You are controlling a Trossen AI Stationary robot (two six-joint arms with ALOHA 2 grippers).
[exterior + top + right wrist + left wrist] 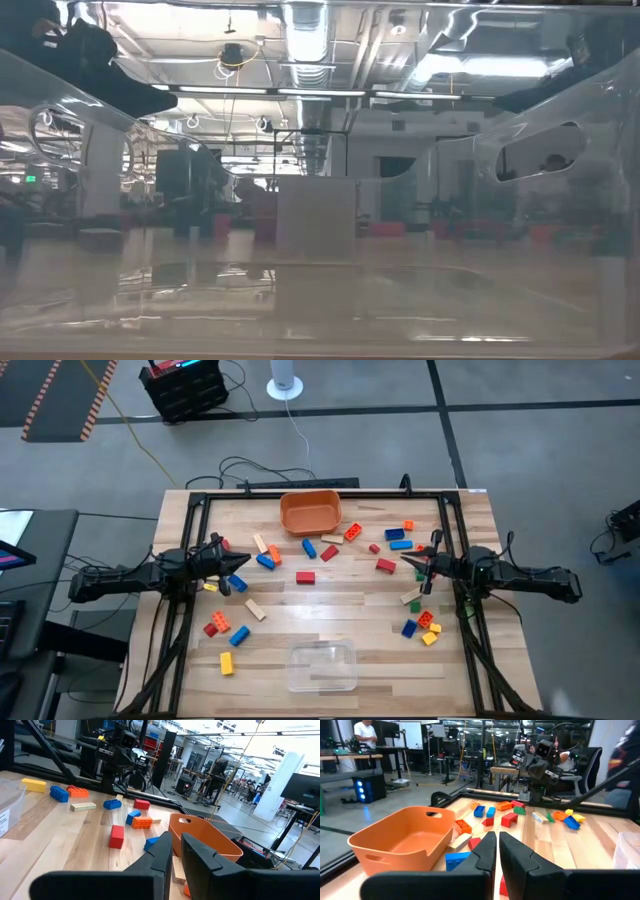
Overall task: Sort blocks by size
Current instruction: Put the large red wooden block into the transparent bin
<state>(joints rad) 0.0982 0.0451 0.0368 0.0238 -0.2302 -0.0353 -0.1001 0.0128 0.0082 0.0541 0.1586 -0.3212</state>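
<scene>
Blocks [303, 577] are scattered on the surface [340, 622]; none are seen in bowl [310, 511] or tub [322, 665]. Left pincer [226, 568] is closed and right pincer [427, 565] is part open, both empty

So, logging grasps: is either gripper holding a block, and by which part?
Nothing is held. Left gripper is shut and right gripper is part open, with nothing between their fingers.

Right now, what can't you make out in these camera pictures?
- Low view: the clear plastic tub fills the frame, hiding all the bricks.
- High view: studs on the small plastic toy bricks are too small to count.
- Left wrist view: the orange plastic bowl hides bricks behind it.
</scene>
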